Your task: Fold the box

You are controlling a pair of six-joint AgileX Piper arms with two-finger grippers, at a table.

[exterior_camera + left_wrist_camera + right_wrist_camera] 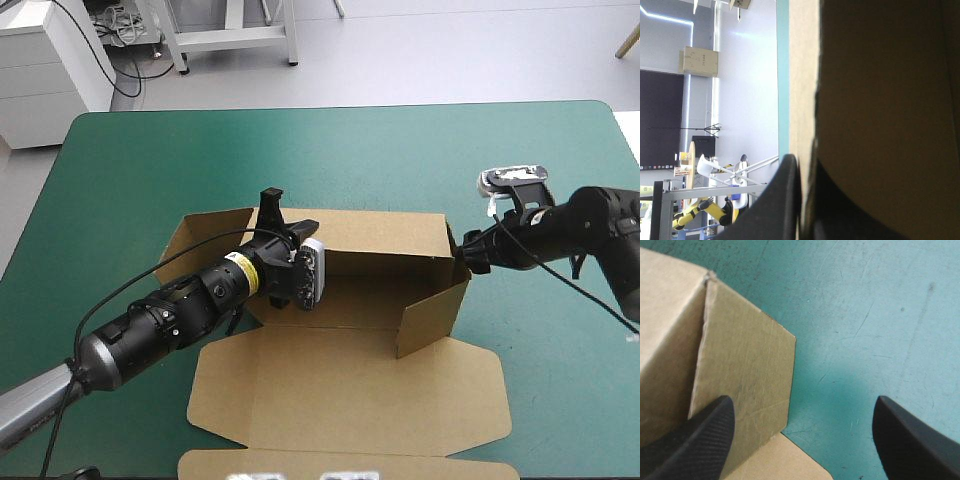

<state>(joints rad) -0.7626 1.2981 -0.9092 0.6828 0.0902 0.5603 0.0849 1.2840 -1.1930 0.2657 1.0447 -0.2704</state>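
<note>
Standing mid-frame in the high view on the teal-green desk (420, 150), the brown box (385, 240) has its walls raised and its lid (350, 390) flat toward the lower edge. The left pincer (303, 232) is clamped on the back wall. The right pincer (470, 255), fingers apart, sits at the box's right end.

Brown box (380, 262) out on the teal-green cover (300, 150), back and right walls up, lid (350, 385) lying flat toward the near edge. Left gripper (298, 232) up at the back wall's top edge, right gripper (468, 256) right against the right wall's outside.
</note>
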